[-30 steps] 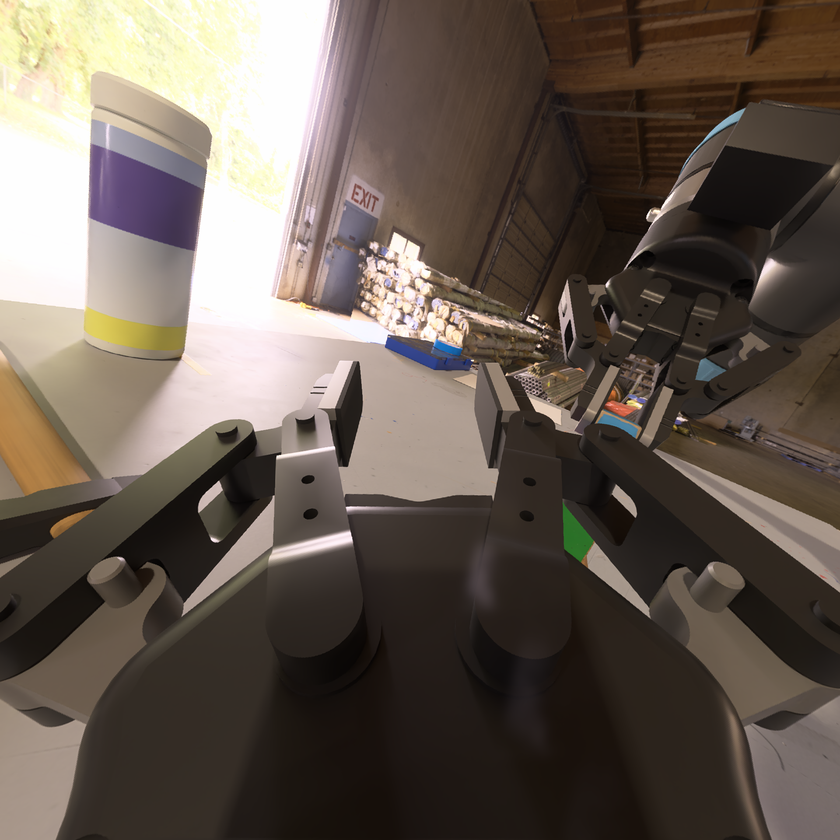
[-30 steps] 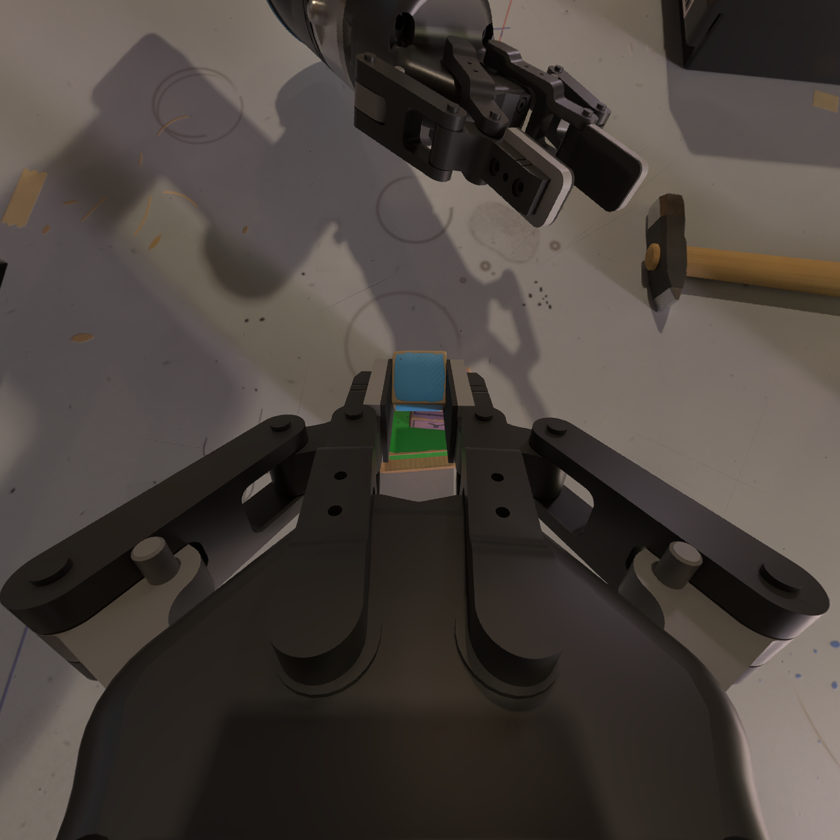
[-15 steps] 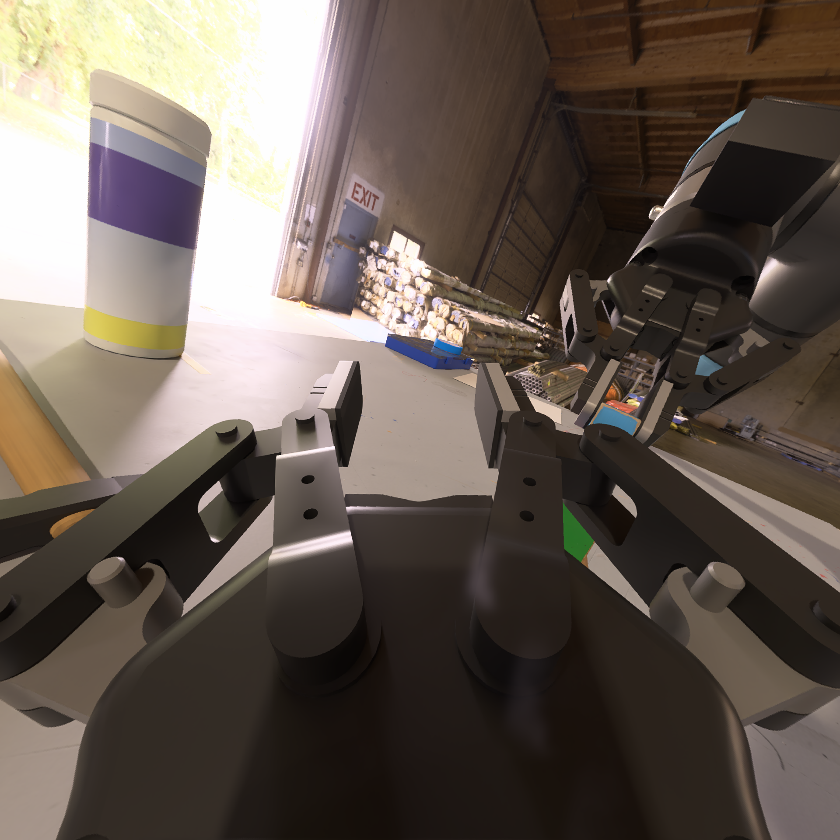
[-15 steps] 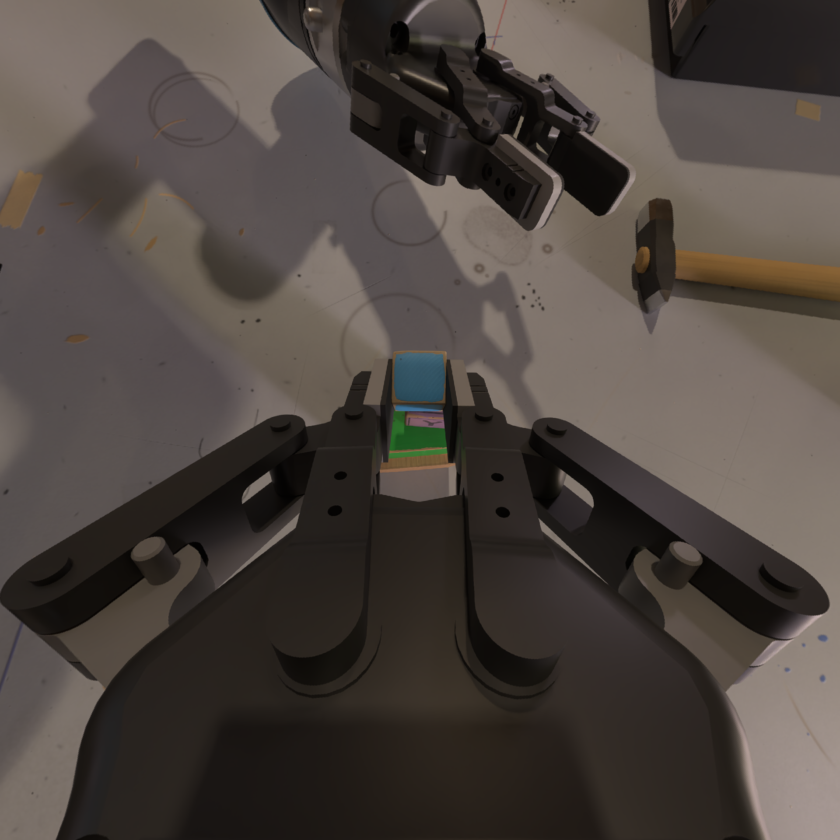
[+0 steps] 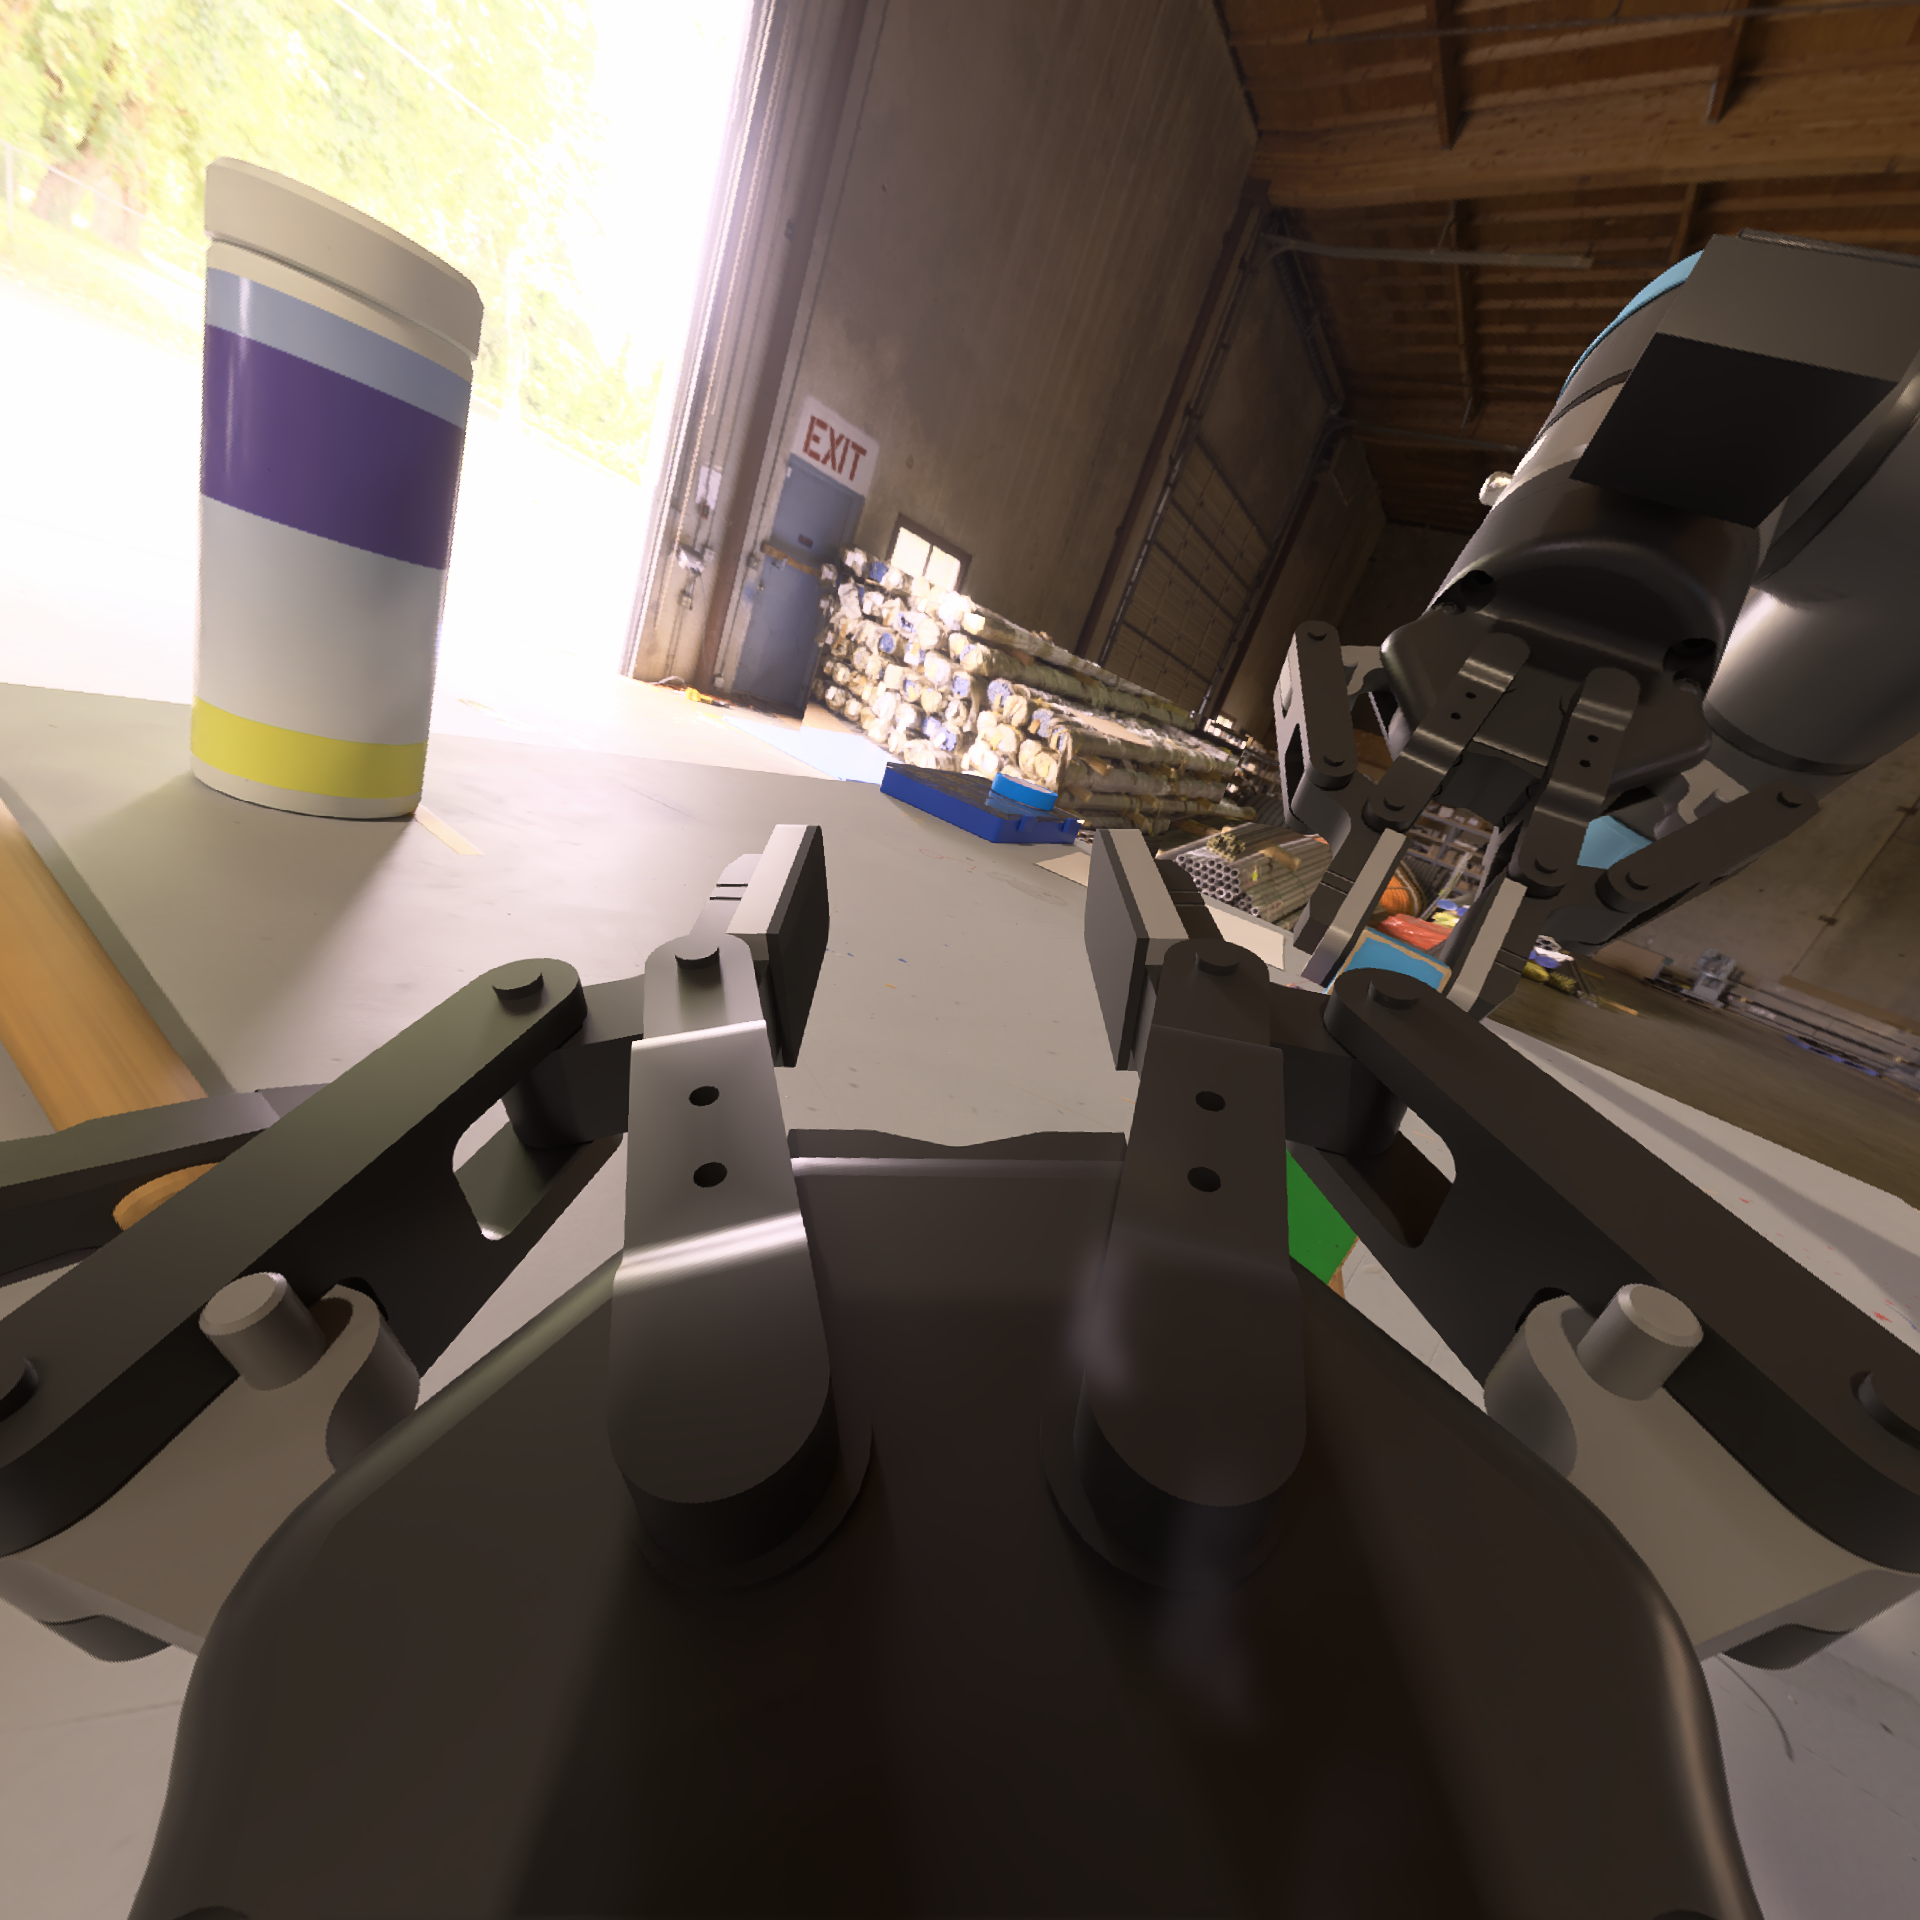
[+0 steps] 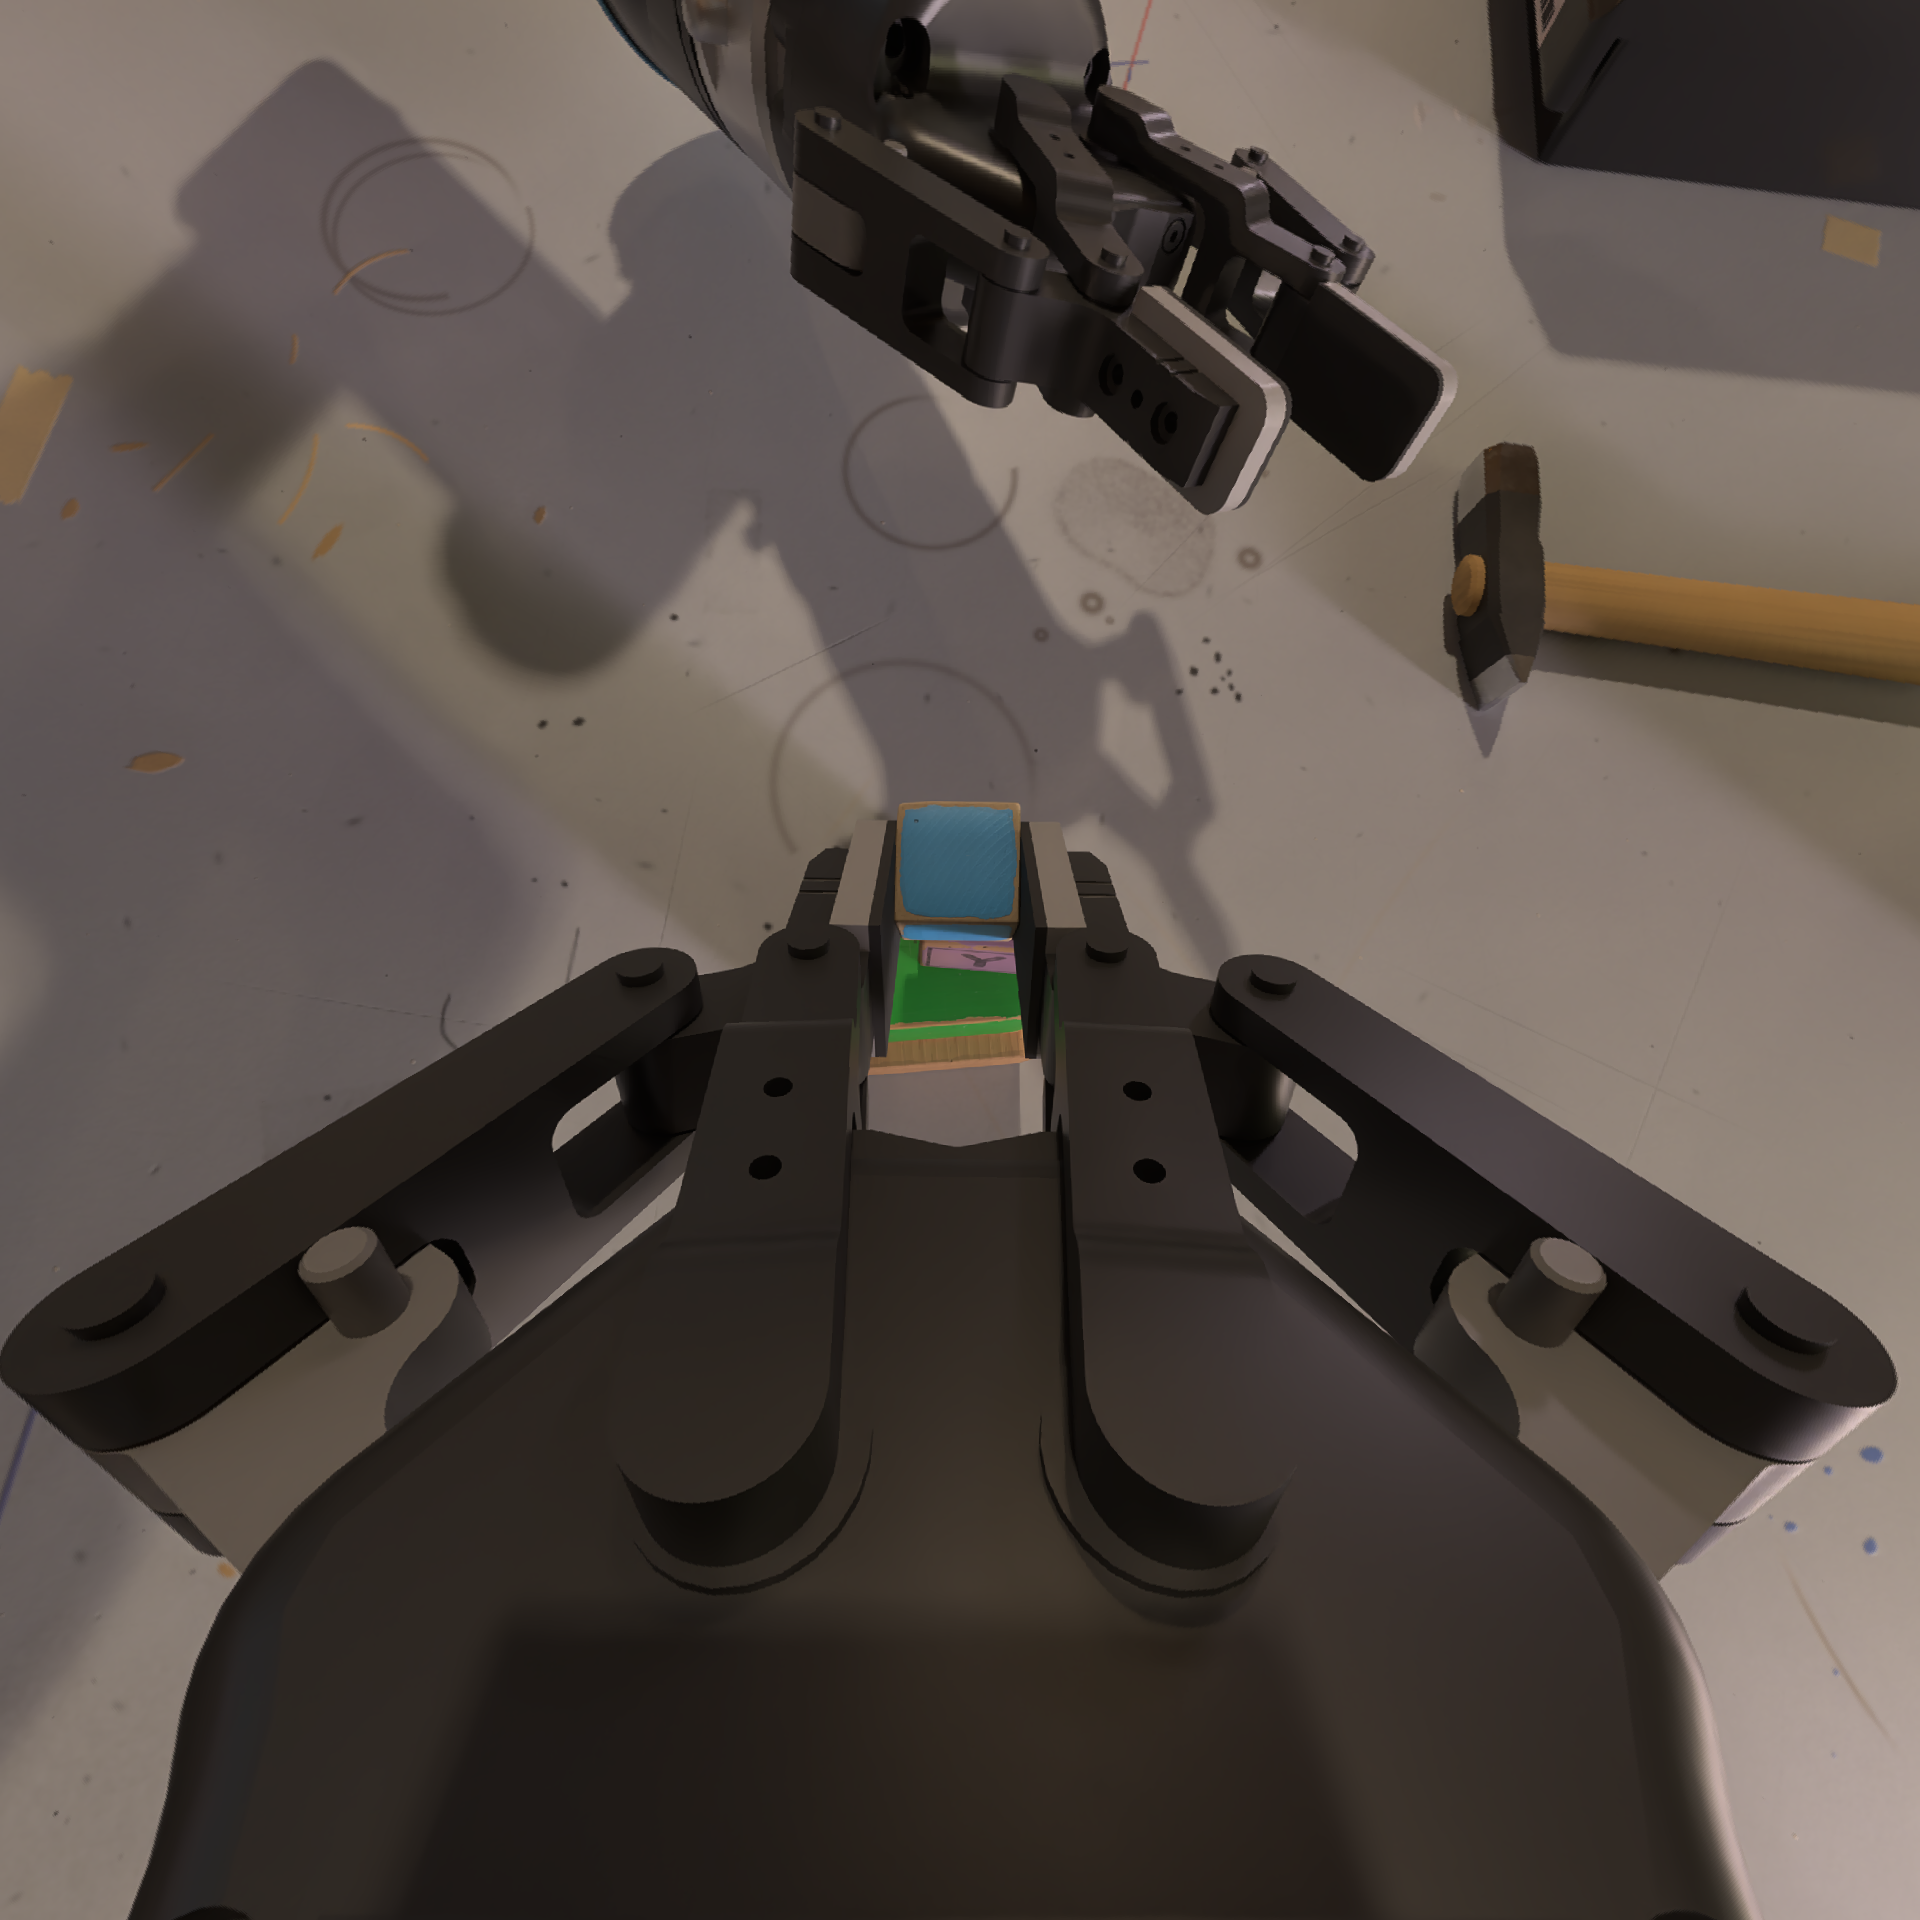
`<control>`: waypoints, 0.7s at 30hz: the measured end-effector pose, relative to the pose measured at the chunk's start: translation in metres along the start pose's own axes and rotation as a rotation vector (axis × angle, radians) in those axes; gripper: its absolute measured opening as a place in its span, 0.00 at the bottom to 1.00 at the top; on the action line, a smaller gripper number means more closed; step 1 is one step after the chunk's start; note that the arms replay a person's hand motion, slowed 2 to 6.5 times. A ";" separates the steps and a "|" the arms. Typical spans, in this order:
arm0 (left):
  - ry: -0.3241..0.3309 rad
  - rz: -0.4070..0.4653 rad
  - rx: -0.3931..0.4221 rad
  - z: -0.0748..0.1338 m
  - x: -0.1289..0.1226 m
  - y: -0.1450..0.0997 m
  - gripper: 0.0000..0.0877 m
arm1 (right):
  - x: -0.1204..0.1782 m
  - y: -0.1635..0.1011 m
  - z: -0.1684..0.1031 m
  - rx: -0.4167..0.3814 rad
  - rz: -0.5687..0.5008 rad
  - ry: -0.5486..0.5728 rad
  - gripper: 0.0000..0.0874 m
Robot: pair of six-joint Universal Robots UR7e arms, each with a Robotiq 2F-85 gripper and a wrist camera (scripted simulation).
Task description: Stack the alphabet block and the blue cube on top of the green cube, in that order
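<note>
In the right wrist view my right gripper [image 6: 957,868] is shut on the blue cube [image 6: 956,860], one pad on each side. Right under it lie the alphabet block [image 6: 971,958], showing a pink face, and the green cube [image 6: 935,1000]; I cannot tell whether the blue cube touches the block. My left gripper [image 5: 956,956] is open and empty, apart from the stack; it also shows at the top of the right wrist view [image 6: 1340,416]. In the left wrist view the right gripper [image 5: 1397,935] holds the blue cube [image 5: 1392,961] at the right, and a sliver of the green cube [image 5: 1314,1226] shows behind my finger.
A hammer [image 6: 1496,582] with a wooden handle lies on the table [image 6: 416,831] to the right of the stack. A dark box [image 6: 1714,83] stands at the far right corner. A tall white canister [image 5: 327,499] with purple and yellow bands stands beyond the left gripper.
The right gripper, still shut on the blue cube, has shifted very slightly upward in the left wrist view. The left gripper stays open and still.
</note>
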State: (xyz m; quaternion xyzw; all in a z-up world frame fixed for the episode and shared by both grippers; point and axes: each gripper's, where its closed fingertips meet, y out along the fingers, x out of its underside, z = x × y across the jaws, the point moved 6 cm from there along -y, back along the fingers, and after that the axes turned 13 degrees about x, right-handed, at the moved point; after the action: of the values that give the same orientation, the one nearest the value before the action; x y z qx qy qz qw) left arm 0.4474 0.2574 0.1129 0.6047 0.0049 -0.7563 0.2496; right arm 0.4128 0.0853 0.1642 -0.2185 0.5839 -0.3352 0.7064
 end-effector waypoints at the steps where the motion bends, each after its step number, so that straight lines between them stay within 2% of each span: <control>1: 0.000 0.000 0.000 0.000 0.000 0.000 0.52 | 0.000 0.000 0.000 0.000 0.001 0.000 0.23; 21: -0.002 -0.002 0.000 0.000 0.000 0.000 0.52 | 0.000 0.001 0.000 -0.002 0.011 -0.006 0.23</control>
State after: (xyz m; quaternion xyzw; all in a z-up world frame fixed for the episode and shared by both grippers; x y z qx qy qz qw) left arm 0.4477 0.2572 0.1127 0.6040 0.0053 -0.7571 0.2489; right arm 0.4130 0.0857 0.1636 -0.2174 0.5832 -0.3301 0.7097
